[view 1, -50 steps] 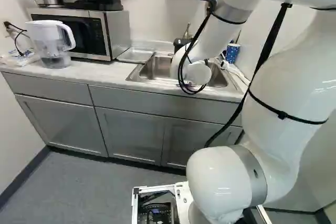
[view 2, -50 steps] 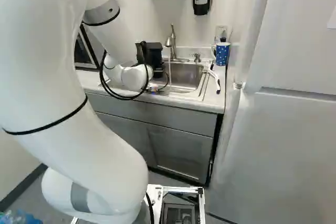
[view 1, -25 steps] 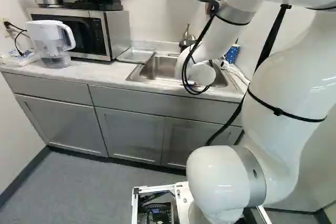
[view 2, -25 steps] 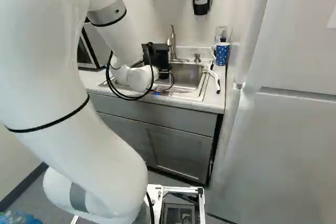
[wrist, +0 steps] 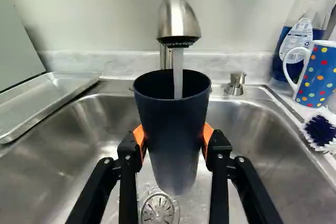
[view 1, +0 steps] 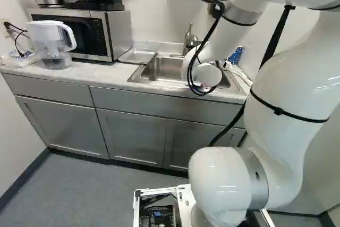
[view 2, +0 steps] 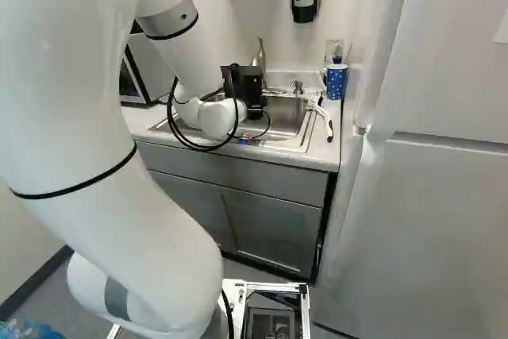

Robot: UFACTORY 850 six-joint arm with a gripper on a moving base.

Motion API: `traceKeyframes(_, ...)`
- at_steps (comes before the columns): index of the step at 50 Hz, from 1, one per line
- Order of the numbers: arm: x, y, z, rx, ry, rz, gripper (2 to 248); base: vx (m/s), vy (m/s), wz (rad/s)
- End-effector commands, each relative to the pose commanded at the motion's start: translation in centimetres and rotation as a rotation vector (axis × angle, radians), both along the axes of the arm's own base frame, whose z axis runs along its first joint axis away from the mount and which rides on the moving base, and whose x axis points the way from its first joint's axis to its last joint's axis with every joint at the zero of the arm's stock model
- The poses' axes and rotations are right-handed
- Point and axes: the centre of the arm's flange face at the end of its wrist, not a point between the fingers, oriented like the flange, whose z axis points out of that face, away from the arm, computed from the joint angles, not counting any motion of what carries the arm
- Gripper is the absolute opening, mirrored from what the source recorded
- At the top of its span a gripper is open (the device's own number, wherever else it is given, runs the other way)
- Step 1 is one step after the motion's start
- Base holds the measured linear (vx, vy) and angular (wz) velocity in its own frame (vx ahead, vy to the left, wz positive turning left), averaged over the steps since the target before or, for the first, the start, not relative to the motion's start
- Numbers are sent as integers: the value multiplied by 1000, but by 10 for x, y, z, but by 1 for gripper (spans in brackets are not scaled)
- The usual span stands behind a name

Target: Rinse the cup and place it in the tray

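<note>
One dark cup (wrist: 173,135) catches running water (wrist: 178,74).

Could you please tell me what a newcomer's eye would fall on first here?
Probably the dark cup, gripped between the jaws, with water running into it from the faucet. Next, the large white arm reaching over the sink, then the colourful spotted mug beside that sink.
</note>
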Motion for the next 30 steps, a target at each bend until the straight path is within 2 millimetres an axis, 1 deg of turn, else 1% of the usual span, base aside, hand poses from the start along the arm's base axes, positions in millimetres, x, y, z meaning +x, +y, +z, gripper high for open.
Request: traceKeyframes(30, 0, 0, 0, 0, 0, 0, 123, 0, 0, 0)
